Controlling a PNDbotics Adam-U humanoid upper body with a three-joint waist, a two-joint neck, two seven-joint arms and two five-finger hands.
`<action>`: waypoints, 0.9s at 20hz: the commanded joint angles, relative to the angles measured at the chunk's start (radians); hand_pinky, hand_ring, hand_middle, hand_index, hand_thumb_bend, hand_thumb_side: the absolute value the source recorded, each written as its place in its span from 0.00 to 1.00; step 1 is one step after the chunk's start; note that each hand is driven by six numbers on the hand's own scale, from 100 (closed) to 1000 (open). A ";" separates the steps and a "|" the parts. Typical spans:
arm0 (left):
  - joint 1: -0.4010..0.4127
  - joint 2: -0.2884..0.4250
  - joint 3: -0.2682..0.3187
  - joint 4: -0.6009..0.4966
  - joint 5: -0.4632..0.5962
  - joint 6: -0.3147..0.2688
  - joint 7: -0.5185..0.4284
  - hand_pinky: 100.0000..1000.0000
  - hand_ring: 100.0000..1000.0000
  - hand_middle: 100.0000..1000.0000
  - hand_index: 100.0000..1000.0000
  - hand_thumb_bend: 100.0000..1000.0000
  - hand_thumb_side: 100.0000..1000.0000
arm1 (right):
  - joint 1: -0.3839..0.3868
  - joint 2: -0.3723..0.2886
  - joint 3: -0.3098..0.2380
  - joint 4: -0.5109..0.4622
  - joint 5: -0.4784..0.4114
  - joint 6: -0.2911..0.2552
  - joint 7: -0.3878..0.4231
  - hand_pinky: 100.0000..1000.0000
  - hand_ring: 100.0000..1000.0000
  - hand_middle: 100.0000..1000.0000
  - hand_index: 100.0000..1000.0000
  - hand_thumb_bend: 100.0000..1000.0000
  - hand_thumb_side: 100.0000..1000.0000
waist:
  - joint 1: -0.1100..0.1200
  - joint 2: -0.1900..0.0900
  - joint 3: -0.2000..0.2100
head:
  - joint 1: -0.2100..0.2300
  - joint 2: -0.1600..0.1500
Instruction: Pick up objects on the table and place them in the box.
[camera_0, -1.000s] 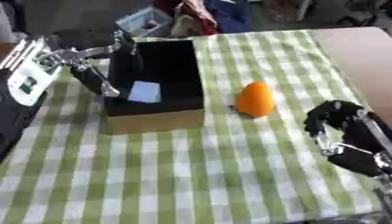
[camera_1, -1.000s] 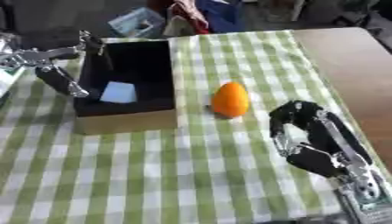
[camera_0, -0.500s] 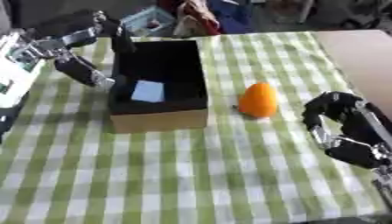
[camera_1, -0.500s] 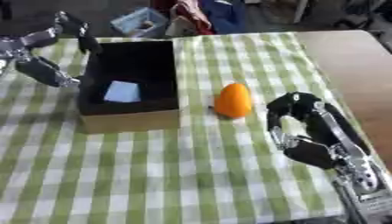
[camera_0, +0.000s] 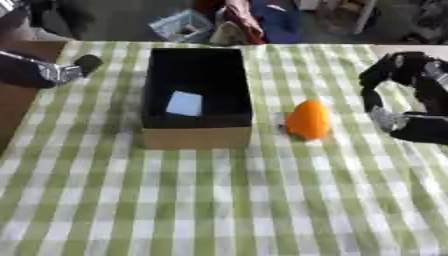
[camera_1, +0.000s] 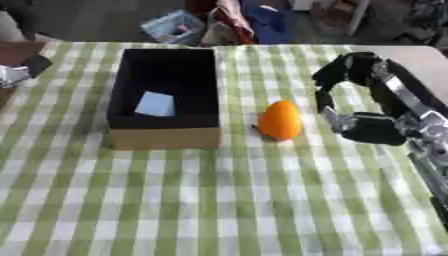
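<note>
Right eye view — the right hand (camera_1: 363, 107) has swung in beside the orange object (camera_1: 280, 120), fingers curled but empty, while the left hand (camera_0: 48, 70) has backed off the box (camera_1: 163, 137); its fingers can't be read. Grasp coming, I'd say.

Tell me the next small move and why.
Probably bring the right hand leftward to close around the orange. The orange sits on the cloth just right of the box, apart from it, and the right hand is beside it with fingers curled, holding nothing. The left hand is off by the left edge, farther away. A pale blue piece already lies in the box.
</note>
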 joint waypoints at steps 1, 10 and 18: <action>0.043 0.017 0.047 -0.087 0.022 0.027 0.028 0.62 0.43 0.44 0.63 0.29 0.00 | -0.043 -0.092 0.013 0.028 0.033 -0.021 0.038 0.67 0.54 0.55 0.68 0.00 0.00 | 0.001 -0.015 0.009 | -0.012 0.000; 0.197 -0.048 0.091 -0.201 0.011 0.066 0.055 0.62 0.42 0.43 0.63 0.26 0.00 | -0.150 -0.147 0.074 0.204 0.129 -0.073 0.136 0.70 0.62 0.64 0.75 0.01 0.07 | -0.006 -0.015 0.059 | -0.036 0.005; 0.243 -0.094 0.103 -0.221 0.008 0.067 0.052 0.62 0.42 0.43 0.63 0.24 0.00 | -0.213 -0.116 0.088 0.373 0.225 -0.119 0.171 0.72 0.65 0.67 0.79 0.27 0.28 | -0.007 -0.014 0.087 | -0.047 0.010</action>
